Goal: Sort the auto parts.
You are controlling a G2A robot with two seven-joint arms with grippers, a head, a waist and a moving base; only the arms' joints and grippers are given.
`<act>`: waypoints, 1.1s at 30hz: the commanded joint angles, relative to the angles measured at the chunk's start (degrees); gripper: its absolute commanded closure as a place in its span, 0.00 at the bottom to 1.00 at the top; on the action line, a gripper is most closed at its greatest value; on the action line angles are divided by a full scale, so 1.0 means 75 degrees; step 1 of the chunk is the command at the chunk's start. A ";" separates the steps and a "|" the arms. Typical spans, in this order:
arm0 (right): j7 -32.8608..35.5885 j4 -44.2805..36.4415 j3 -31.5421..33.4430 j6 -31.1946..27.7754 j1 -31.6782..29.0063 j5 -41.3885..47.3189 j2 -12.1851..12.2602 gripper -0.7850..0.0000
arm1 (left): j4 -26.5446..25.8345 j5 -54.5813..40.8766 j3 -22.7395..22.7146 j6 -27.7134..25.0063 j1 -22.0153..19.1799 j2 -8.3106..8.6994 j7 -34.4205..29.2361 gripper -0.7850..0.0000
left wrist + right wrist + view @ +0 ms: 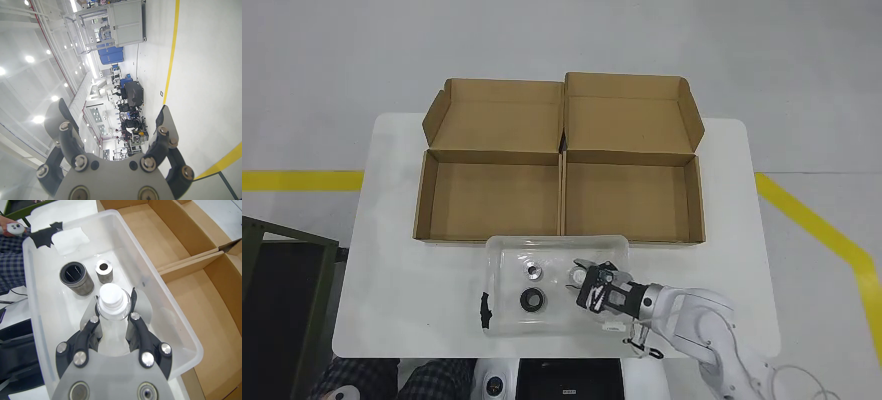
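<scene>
White table (pixel 392 250), clear bin (pixel 160 281), right pincer (pixel 114 296) clasping white part (pixel 111 293)

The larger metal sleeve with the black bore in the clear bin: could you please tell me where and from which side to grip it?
Probably from straight above, jaws across its round outer wall near the top. The sleeve stands upright, the bin walls block a sideways approach, and the smaller cylinder stands close beside it, so keep the jaws off that side.
</scene>
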 commanded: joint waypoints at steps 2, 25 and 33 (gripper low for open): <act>-0.0313 0.0031 0.0193 -0.0315 -0.0061 0.0954 0.0026 1.00 | 0.0000 0.0000 0.0000 0.0000 0.0000 0.0000 0.0000 0.00; -0.1450 0.0318 0.1589 -0.0833 -0.0070 0.6308 0.0198 1.00 | 0.0000 0.0000 0.0000 0.0000 0.0000 0.0000 0.0000 0.00; -0.1952 0.0431 0.1681 -0.0877 -0.0214 0.7427 0.0198 1.00 | 0.0000 0.0000 0.0000 0.0000 0.0000 0.0000 0.0000 0.00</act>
